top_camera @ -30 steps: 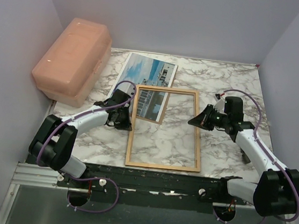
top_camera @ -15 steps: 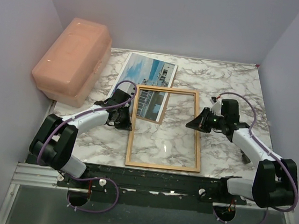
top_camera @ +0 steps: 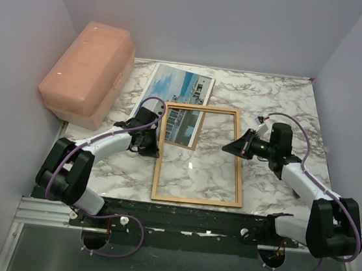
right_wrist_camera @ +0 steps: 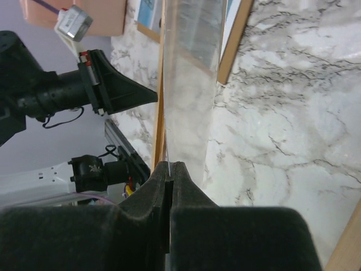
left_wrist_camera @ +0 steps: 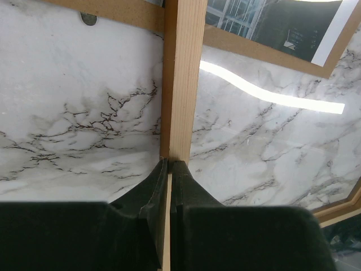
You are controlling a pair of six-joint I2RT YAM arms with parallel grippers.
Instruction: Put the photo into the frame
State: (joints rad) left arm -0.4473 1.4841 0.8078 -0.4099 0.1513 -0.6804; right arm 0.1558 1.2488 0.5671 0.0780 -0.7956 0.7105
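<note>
The orange-brown wooden frame [top_camera: 238,161] lies flat at the table's middle. My left gripper [top_camera: 156,150] is shut on its left rail, and in the left wrist view the rail [left_wrist_camera: 183,84] runs straight out from between the fingertips of the left gripper [left_wrist_camera: 170,164]. My right gripper [top_camera: 227,148] reaches in over the right rail and is shut on the edge of a thin clear pane [right_wrist_camera: 189,84], which reaches out from the fingertips over the frame's opening. The photo [top_camera: 177,85] lies on a brown backing board [top_camera: 181,145] at the back, with its near part under the frame's far end.
A pink plastic box [top_camera: 87,72] stands at the back left by the wall. White walls close in both sides and the back. A dark rail carrying both arm bases [top_camera: 191,218] runs along the near table edge.
My right gripper has shifted a little to the left over the frame's right rail and its wrist has turned. The left arm and the frame have stayed put.
</note>
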